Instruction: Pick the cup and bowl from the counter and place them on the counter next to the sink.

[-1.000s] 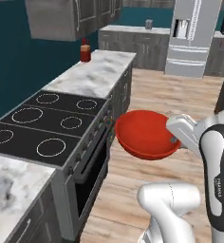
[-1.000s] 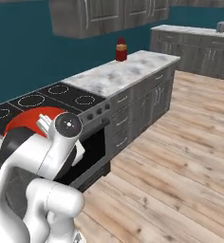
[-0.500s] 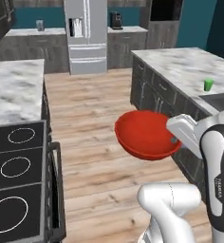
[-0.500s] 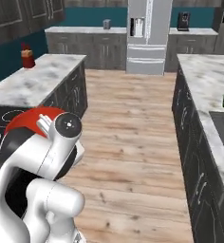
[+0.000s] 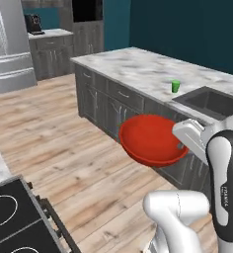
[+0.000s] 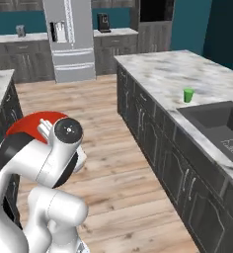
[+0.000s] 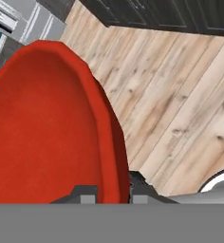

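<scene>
1. One item was in transit — the bowl hung over the floor, its rim pinched in the gripper.
2. The cup already stood on the counter beside the sink — seemingly done.
3. Setting the bowl there remained.

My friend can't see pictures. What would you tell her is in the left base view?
A white robot arm carries a red bowl in its pincer above a wooden floor. Beyond it, a small green cup stands on a marble counter beside a dark sink.
</scene>
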